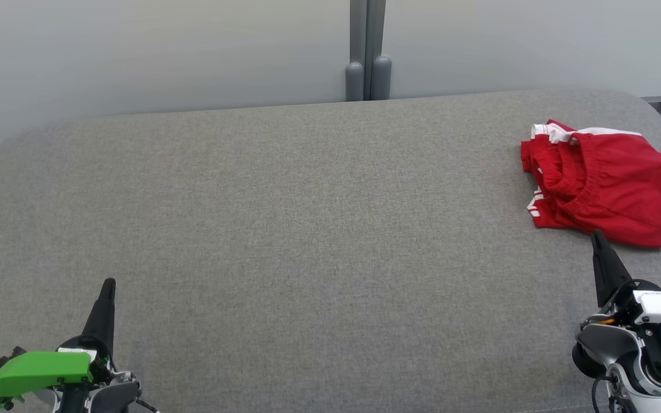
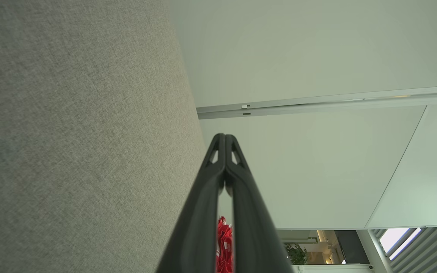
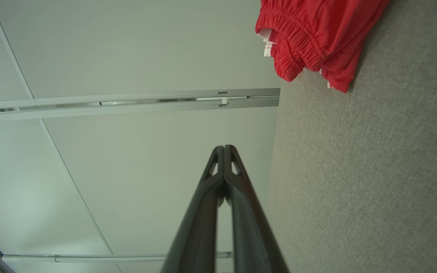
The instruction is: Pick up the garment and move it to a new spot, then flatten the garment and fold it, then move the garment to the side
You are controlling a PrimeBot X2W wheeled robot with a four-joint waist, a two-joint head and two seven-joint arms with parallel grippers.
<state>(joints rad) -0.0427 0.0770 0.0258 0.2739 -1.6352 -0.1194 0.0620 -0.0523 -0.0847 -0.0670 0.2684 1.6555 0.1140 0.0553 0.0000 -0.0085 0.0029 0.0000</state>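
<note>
- The grey padded surface (image 1: 307,229) spreads wide before me.
- The garment (image 1: 606,189), folded red shorts, lies at its far right near the edge. A careless nudge could shove it off.
- My right gripper (image 1: 597,238) is just beside it, fingers pressed together and empty.
- My left gripper (image 1: 108,284) is likewise closed, well apart.

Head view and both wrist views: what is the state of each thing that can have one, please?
red garment: folded into a compact bundle, lying at the far right of the grey surface, held by nothing.
left gripper: shut, fingers together, empty, at the near left.
right gripper: shut, fingers together, empty, pointing toward the garment's near edge.
</note>
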